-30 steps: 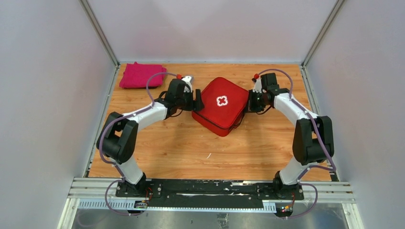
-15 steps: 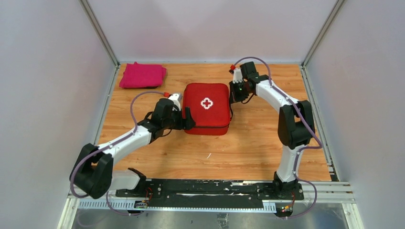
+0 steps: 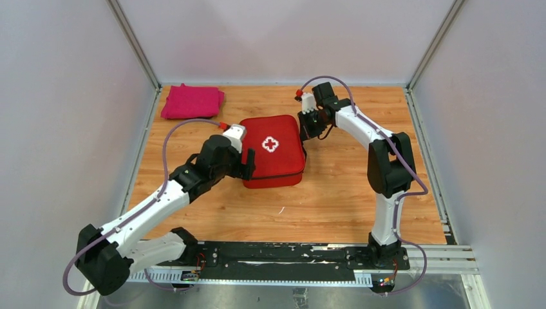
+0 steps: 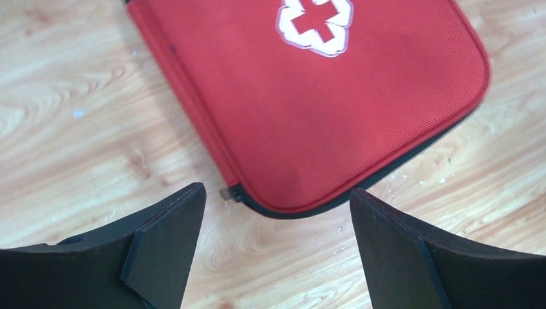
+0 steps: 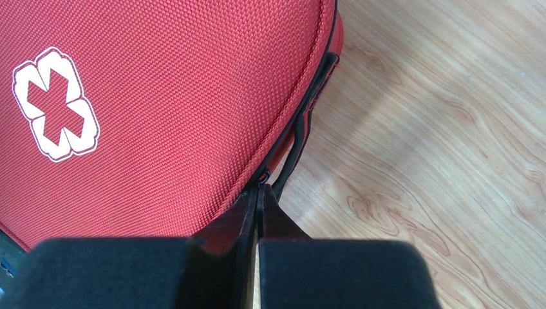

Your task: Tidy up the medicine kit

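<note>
Two grippers flank the closed medicine kit (image 3: 283,161) in the top view. It lies flat around the middle of the table (image 3: 341,193), white cross (image 3: 270,143) up. The left gripper (image 3: 248,165) sits at its left edge near the front corner, and the right gripper (image 3: 302,126) is at its far right corner. A pink cloth (image 3: 192,101) lies well apart in the far left corner. We judge the step in hand to be starting the zip. One arm should brace the case while the other draws the tab along the seam, low and parallel to the edge. Bare wood lies in front and to the right of the kit, while the back wall (image 3: 277,38) stands near the right arm.

From the left wrist, our fingers (image 4: 164,238) stand wide apart and hold nothing. The kit's rounded corner is just ahead between them, with a small zipper tab (image 4: 226,192) at the seam.

From the right wrist, the fingers (image 5: 248,212) are pressed together at the zipper seam beside a black strap (image 5: 308,122). Whether they pinch a tab we cannot tell.
</note>
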`<state>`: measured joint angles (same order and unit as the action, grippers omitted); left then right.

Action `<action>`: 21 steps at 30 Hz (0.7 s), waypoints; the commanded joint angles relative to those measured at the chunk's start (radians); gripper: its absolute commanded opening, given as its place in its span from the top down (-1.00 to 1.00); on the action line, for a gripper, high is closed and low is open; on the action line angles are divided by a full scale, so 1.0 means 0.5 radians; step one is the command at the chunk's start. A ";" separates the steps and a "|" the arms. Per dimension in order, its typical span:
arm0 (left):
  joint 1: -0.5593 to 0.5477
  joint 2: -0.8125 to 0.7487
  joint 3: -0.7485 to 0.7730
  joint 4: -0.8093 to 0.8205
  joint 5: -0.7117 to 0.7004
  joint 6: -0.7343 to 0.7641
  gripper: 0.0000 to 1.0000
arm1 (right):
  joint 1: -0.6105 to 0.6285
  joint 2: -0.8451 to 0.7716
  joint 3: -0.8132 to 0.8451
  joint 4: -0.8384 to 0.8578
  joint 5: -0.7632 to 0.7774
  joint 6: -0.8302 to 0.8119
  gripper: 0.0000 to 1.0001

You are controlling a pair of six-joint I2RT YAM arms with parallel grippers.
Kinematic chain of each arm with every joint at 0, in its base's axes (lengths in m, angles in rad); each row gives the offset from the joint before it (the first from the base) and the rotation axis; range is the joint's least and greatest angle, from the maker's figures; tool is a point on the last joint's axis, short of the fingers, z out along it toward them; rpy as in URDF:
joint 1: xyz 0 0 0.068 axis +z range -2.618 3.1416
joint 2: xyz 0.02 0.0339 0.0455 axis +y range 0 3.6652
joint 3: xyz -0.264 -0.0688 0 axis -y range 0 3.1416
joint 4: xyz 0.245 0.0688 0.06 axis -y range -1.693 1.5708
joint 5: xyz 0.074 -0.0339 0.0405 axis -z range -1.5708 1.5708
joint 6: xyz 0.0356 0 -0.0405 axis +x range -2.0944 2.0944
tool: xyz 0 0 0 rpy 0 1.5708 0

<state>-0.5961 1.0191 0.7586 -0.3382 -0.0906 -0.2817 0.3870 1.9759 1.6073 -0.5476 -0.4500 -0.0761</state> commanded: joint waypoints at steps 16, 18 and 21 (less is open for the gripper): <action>-0.710 0.822 0.430 0.170 -0.253 1.211 -0.64 | 0.030 0.023 0.000 -0.135 -0.065 -0.040 1.00; -0.710 0.889 0.461 0.166 -0.342 1.228 -0.57 | 0.030 0.009 -0.015 -0.146 -0.061 -0.052 1.00; -0.710 0.959 0.468 0.169 -0.413 1.241 -0.52 | 0.029 -0.018 -0.059 -0.150 -0.019 -0.073 1.00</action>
<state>-0.9440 1.4628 0.9691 -0.2657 -0.2291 0.2913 0.3870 1.9759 1.6070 -0.5495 -0.4538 -0.0856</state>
